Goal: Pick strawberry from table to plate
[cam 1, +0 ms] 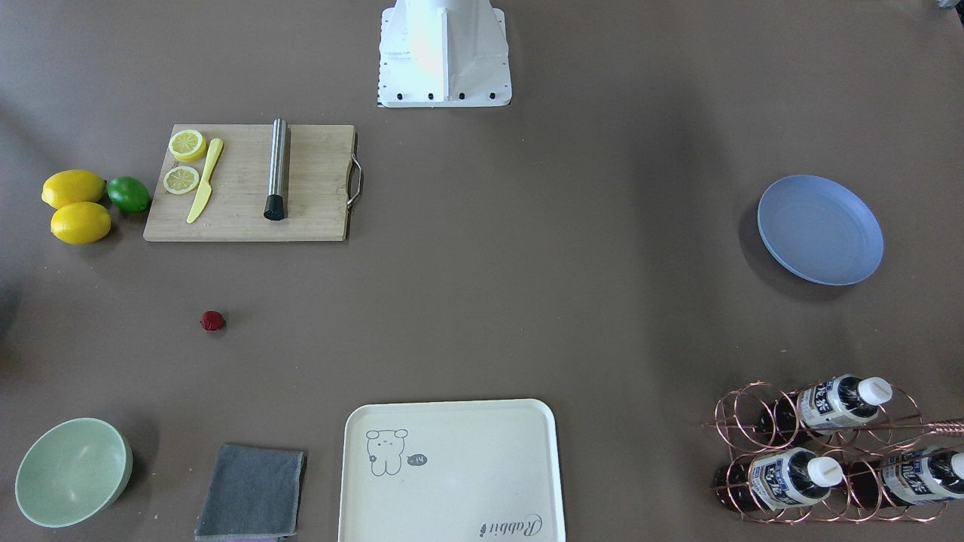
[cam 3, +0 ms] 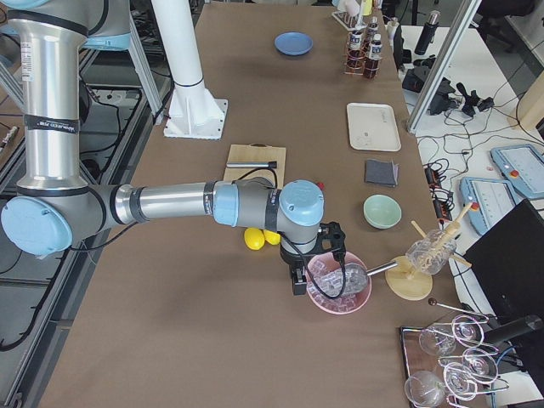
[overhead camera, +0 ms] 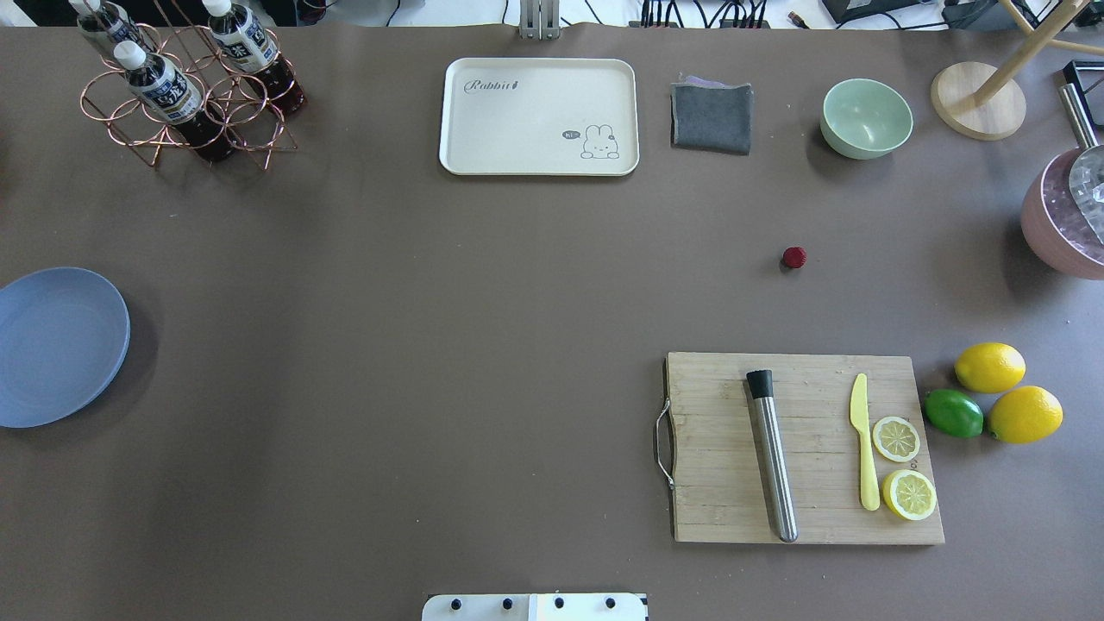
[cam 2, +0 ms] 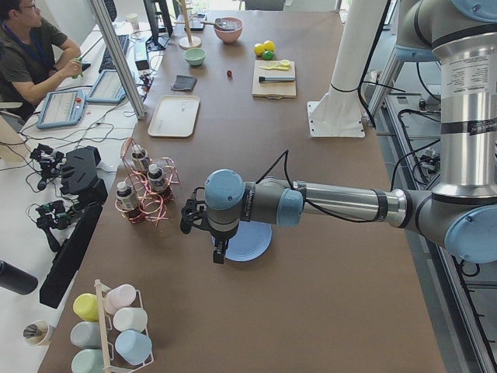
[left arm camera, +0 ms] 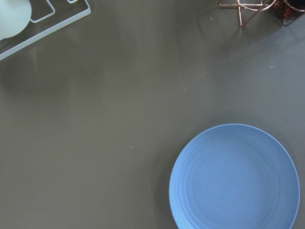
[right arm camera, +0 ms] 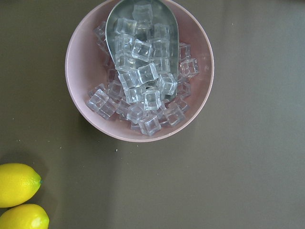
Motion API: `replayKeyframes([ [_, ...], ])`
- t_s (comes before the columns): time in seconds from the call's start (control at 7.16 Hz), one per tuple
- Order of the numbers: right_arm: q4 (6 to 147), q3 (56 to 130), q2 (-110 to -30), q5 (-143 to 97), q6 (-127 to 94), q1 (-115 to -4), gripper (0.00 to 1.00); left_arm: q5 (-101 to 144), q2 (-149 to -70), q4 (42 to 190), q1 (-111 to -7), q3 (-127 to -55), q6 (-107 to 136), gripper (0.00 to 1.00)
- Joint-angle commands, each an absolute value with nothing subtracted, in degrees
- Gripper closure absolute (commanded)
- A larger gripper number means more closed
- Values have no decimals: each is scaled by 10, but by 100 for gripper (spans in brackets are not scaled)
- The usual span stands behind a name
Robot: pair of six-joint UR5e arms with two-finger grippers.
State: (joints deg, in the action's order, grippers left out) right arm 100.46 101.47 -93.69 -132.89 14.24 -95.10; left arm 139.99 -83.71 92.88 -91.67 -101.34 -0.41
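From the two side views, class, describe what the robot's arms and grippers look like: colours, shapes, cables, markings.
The left arm and the right arm are both silver-grey metal tubes linked by rounded joints with pale blue caps. A thin black cable loops along each forearm. Printed text marks the upright segments. The left gripper and the right gripper are small and black.

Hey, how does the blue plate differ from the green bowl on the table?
The plate is blue-grey, the bowl pale green. The plate is flat and shallow with faint rings; the bowl is deep with high walls. The plate is wider than the bowl. Both are round, matte, empty and upright on the brown table.
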Motion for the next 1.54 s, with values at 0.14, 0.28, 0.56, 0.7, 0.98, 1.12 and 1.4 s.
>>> replayKeyframes([
  [0.14, 1005, 1014, -936, -1329, 142, -951, 0, 1407, -834, 932, -917, -1018, -4, 2],
  [0.28, 1005, 1015, -936, -1330, 142, -951, 0, 1404, -834, 932, -917, -1014, -8, 2],
  [0.56, 1005, 1014, -936, -1332, 142, -950, 0, 1401, -833, 932, -915, -1013, -9, 2],
  [0.7, 1005, 1012, -936, -1332, 142, -950, 0, 1397, -838, 931, -912, -1009, -6, 2],
  [0.98, 1005, 1012, -938, -1334, 142, -950, 0, 1377, -833, 932, -912, -1015, -4, 2],
  [1.12, 1005, 1012, -939, -1332, 143, -950, 0, 1378, -834, 932, -912, -1019, -3, 2],
  [1.4, 1005, 1012, -943, -1334, 144, -950, 0, 1377, -833, 933, -912, -1020, -4, 2],
])
